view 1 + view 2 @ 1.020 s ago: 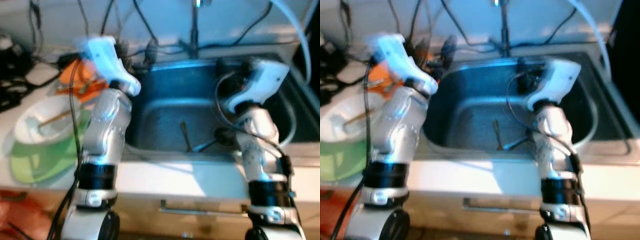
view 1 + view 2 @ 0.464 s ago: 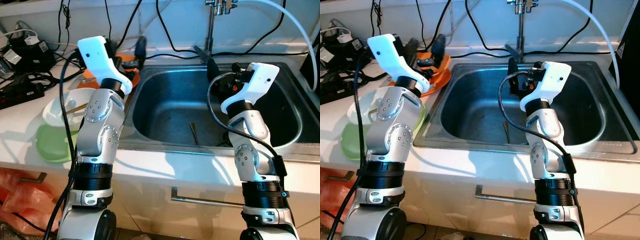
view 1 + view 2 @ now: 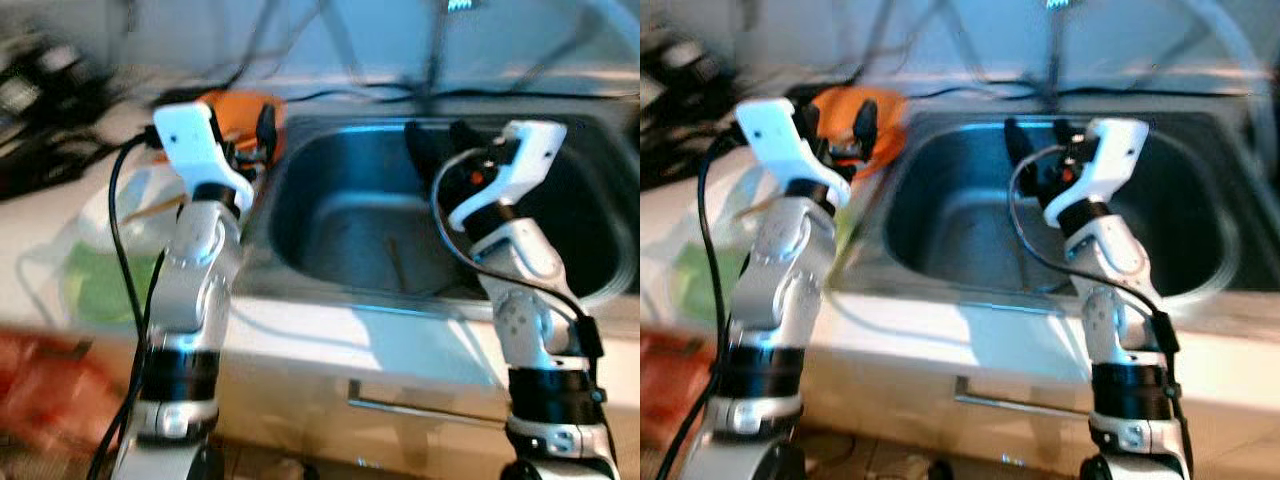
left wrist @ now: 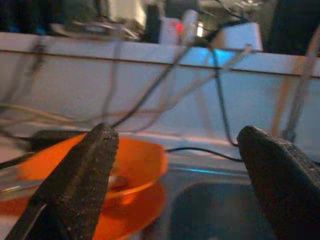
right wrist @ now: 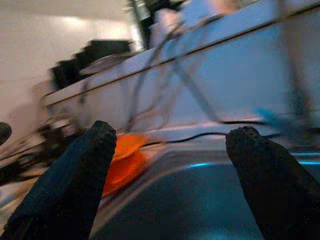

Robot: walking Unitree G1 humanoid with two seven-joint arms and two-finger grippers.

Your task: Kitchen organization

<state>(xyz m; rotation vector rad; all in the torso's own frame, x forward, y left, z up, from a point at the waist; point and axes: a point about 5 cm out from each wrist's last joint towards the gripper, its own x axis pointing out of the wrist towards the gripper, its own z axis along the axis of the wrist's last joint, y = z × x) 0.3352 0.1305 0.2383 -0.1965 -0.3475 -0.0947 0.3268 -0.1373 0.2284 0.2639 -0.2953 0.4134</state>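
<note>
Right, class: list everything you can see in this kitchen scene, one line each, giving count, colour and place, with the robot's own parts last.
Sink: one, steel grey, set in the counter ahead of the robot.
Utensils: at least two, one thin and brownish, lying on the sink floor; too blurred to name.
Orange dishes: two, orange, on the counter at the sink's left rear corner.
White bowl: one, white, on the counter left of the sink.
Green plate: one, green, under the white bowl.
Cables: several, dark, along the back wall.
Drawer handle: one, metal, below the counter.
Left end effector: black fingers, open, near the orange dishes.
Right end effector: black fingers, open, over the sink.
</note>
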